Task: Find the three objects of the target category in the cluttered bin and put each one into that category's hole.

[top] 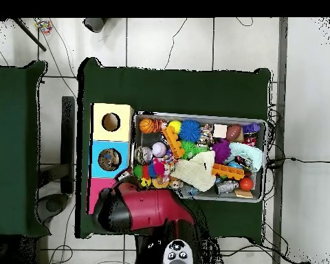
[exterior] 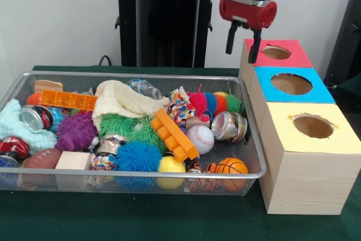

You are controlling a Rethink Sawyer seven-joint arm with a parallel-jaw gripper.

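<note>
My gripper (exterior: 242,42) hangs open and empty just left of the red-topped box (exterior: 293,56), with its fingertips level with the box's round hole (exterior: 276,52). In the overhead view the red arm (top: 144,210) covers most of that box. A blue-topped box (exterior: 291,84) and a yellow-topped box (exterior: 313,126) stand in the same row, each with a hole. The wire bin (exterior: 255,156) holds a baseball (exterior: 201,138), a basketball (exterior: 231,166), a football (exterior: 40,158), a yellow ball (exterior: 171,165) and crushed cans (exterior: 228,125), all apart from the gripper.
Also in the bin are an orange brick (exterior: 174,134), spiky balls in blue (exterior: 138,156), green (exterior: 132,128) and purple (exterior: 76,132), a cream cloth (exterior: 121,100), a wooden block (exterior: 73,161) and a plastic bottle (exterior: 145,88). The green table (exterior: 141,215) carries it all.
</note>
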